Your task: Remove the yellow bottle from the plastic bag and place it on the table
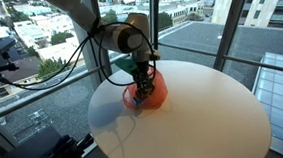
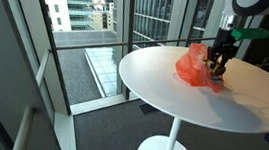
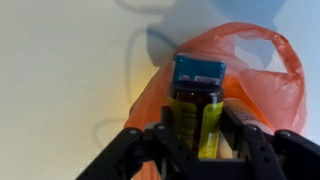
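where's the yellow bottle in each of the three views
Exterior view: yellow bottle just left of centre, mostly hidden by the hand.
Exterior view: upper right, under the hand, at the bag's right edge.
Wrist view: centre, blue cap pointing up, between the hand's fingers.
Shared landmark: the orange plastic bag that the bottle sits against in every view.

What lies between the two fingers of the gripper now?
The yellow bottle with its blue cap fills that gap, the orange plastic bag behind it; the wrist view shows this.
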